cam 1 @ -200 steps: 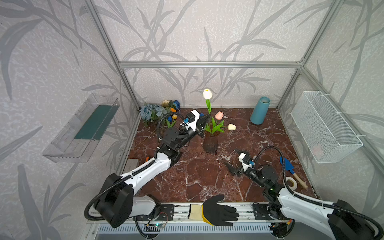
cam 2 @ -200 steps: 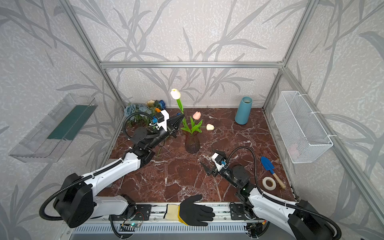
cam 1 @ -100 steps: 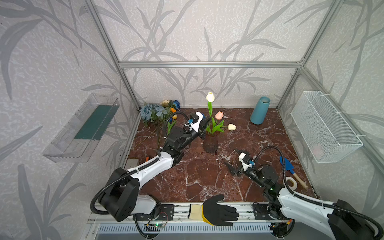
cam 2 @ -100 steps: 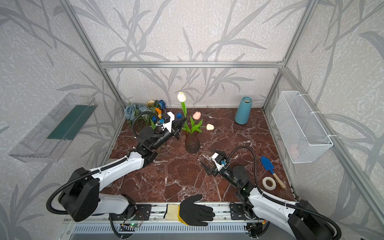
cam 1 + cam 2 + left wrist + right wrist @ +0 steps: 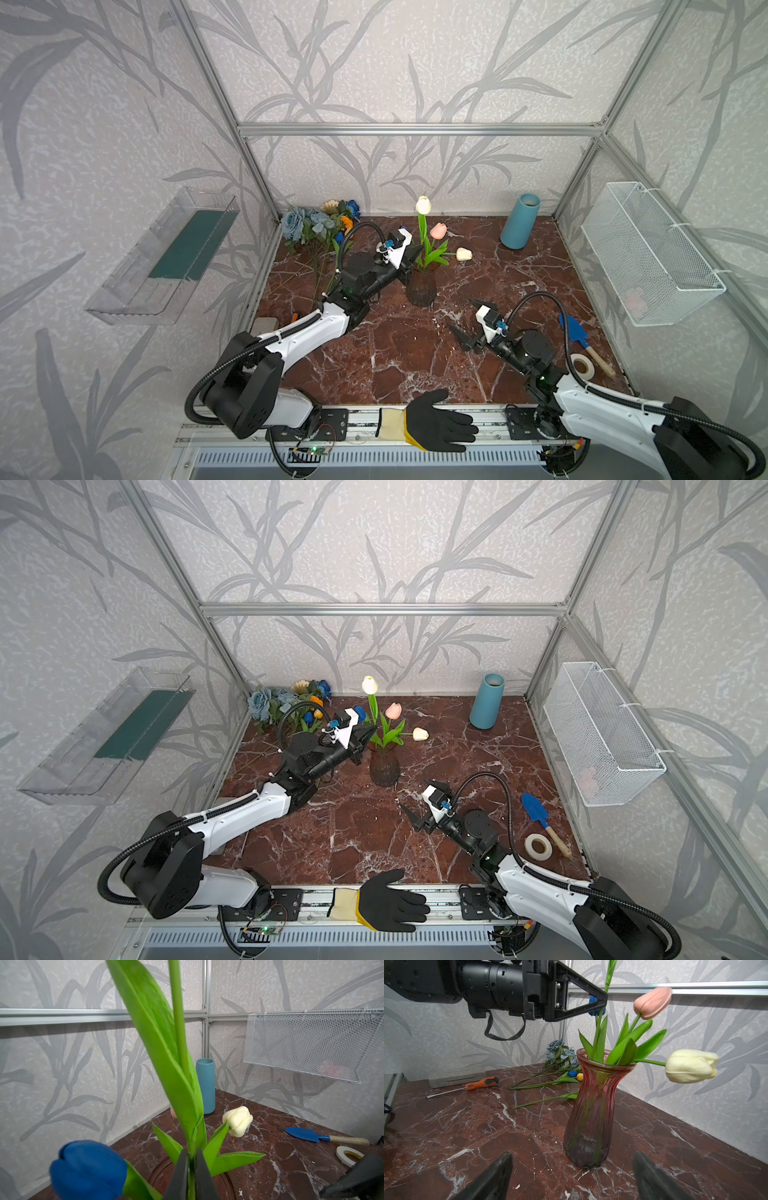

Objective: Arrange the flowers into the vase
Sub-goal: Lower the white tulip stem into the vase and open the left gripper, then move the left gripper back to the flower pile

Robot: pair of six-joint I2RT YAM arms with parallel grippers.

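A reddish glass vase (image 5: 421,286) (image 5: 591,1105) stands mid-table and holds a pink tulip (image 5: 438,230) (image 5: 652,1001) and a cream tulip (image 5: 464,254) (image 5: 691,1066). My left gripper (image 5: 419,250) (image 5: 191,1152) is shut on the green stem of a tall white tulip (image 5: 423,205) just above the vase's mouth, and the stem runs down into it. A blue tulip head (image 5: 87,1169) sits beside that gripper, its stem hidden. More flowers (image 5: 316,224) lie at the back left. My right gripper (image 5: 465,318) (image 5: 572,1155) stands open and empty in front of the vase.
A teal cylinder (image 5: 519,222) stands at the back right, left of a wire basket (image 5: 648,249) on the right wall. A blue trowel (image 5: 575,330) and tape roll (image 5: 582,365) lie at the right. A screwdriver (image 5: 481,1082), grey block (image 5: 266,324) and black glove (image 5: 436,419) are nearby.
My left gripper has moved the white tulip slightly down at the vase, lowering its stem into the mouth. The right arm has not moved.
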